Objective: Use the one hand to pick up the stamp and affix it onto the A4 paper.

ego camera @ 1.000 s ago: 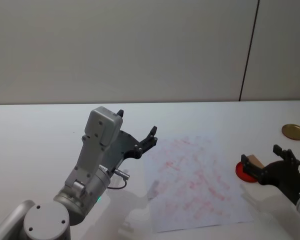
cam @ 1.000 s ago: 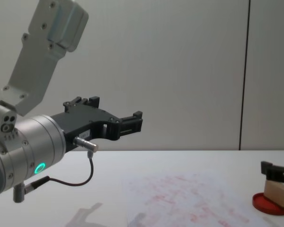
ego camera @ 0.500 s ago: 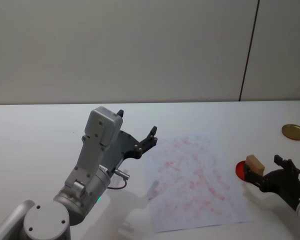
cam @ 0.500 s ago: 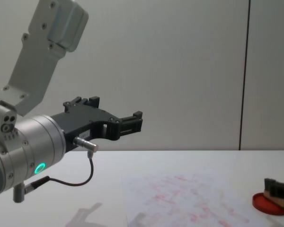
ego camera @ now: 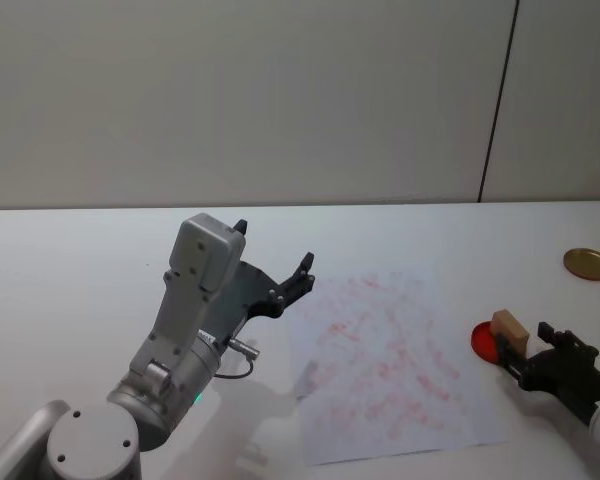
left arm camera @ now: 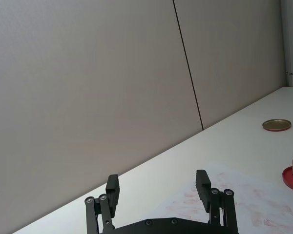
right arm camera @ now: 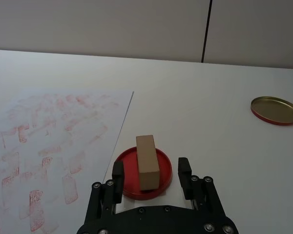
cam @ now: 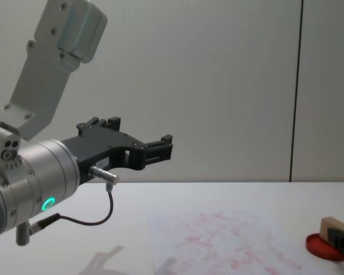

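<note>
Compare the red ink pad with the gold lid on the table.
The ink pad is red; the lid is gold with a red rim. The ink pad carries the wooden stamp; the lid carries nothing. The ink pad lies beside the paper, close before the closing right gripper; the lid lies farther off. Both are flat and round.

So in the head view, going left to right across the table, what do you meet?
left gripper → paper → red ink pad with the stamp standing on it → gold lid
</note>
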You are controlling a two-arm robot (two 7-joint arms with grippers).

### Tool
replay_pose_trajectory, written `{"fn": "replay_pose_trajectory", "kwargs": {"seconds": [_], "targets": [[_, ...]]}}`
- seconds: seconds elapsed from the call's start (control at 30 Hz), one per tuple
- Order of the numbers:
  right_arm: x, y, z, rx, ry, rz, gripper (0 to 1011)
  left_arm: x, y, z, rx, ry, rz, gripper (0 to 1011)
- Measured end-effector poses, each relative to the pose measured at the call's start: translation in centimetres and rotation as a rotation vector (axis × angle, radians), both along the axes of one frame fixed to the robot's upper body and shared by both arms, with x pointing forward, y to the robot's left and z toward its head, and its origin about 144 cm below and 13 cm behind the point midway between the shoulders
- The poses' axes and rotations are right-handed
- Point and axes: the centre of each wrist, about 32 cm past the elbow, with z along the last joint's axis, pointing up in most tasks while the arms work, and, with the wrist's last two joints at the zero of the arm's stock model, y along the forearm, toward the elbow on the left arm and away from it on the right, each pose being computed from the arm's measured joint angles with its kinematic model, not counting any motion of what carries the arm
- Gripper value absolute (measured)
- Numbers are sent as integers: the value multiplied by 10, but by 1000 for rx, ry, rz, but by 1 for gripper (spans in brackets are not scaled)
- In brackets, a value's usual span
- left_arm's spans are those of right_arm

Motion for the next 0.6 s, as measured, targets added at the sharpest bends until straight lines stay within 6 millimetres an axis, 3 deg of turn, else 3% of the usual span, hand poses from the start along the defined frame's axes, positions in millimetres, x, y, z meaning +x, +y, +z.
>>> {"fn": "replay_pose_trajectory", "kwargs": {"seconds": [0.43,0.6], "targets": [[5,0,-7,17,-8,6,278,0,0,0,0,0,0,993],[6,1,-8,22,-18,11,214,0,0,0,0,0,0,993]]}}
